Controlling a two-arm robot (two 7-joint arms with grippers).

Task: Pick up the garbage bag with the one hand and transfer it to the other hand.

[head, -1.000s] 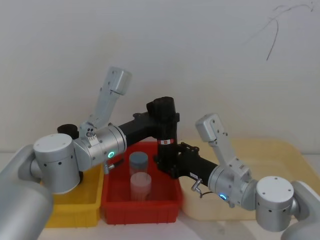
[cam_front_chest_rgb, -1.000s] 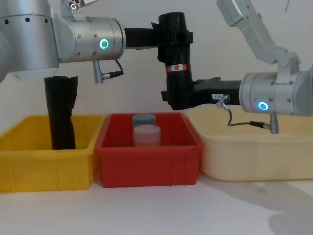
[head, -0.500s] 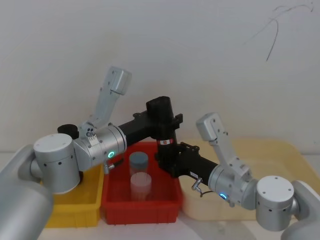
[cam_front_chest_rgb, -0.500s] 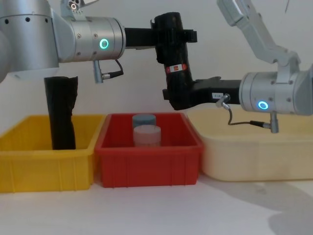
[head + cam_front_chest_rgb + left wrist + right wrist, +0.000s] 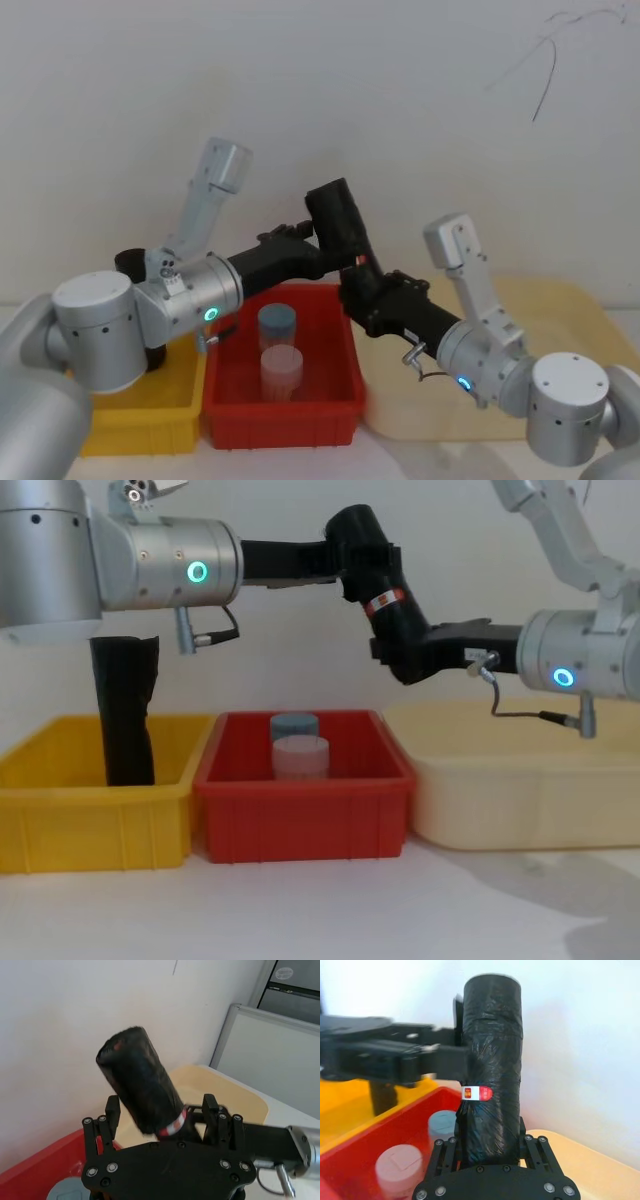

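Garbage bag (image 5: 392,620) hangs tilted in the air above the right edge of the red bin (image 5: 300,780), seemingly mid-handover. On the left, the one hand (image 5: 160,1107) flanks its upper part, fingers loosened with a gap showing. On the right, the other hand (image 5: 489,1137) clamps its lower end. Label band (image 5: 476,1093) is red and white, its print unreadable.

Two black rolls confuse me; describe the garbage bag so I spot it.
Over the red bin, the garbage bag hangs tilted in mid-air, a black roll with its lower end in the right pincer. Its red-and-white band sets it apart from the plain roll standing in the yellow bin.
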